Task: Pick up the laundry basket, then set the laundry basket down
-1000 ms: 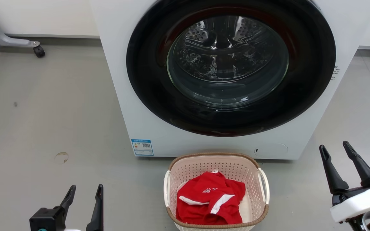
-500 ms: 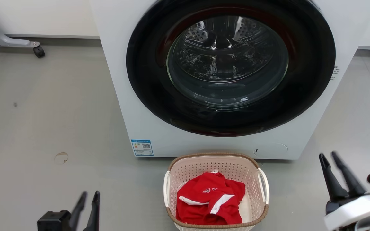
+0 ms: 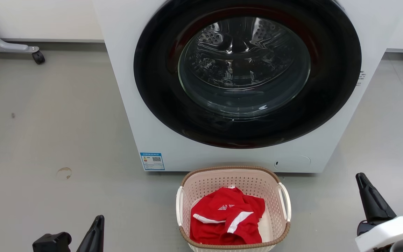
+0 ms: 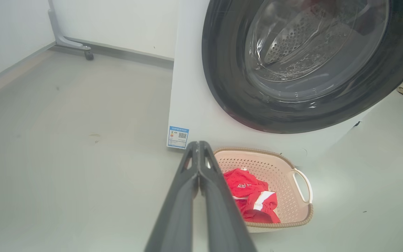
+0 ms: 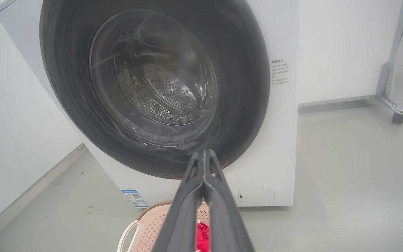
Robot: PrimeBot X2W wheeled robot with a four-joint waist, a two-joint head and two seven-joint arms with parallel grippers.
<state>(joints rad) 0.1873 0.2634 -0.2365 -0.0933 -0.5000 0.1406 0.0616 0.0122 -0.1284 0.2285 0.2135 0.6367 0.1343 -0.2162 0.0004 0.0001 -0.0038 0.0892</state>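
Where the head view ends, the laundry basket [image 3: 195,191] is cropped.

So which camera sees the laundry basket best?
The head view: the laundry basket shows almost whole from above. In the left wrist view the left claw covers one side; the right wrist view catches a corner.

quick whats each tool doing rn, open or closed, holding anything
left tool: closed, holding nothing
right tool: closed, holding nothing; neither touches the laundry basket
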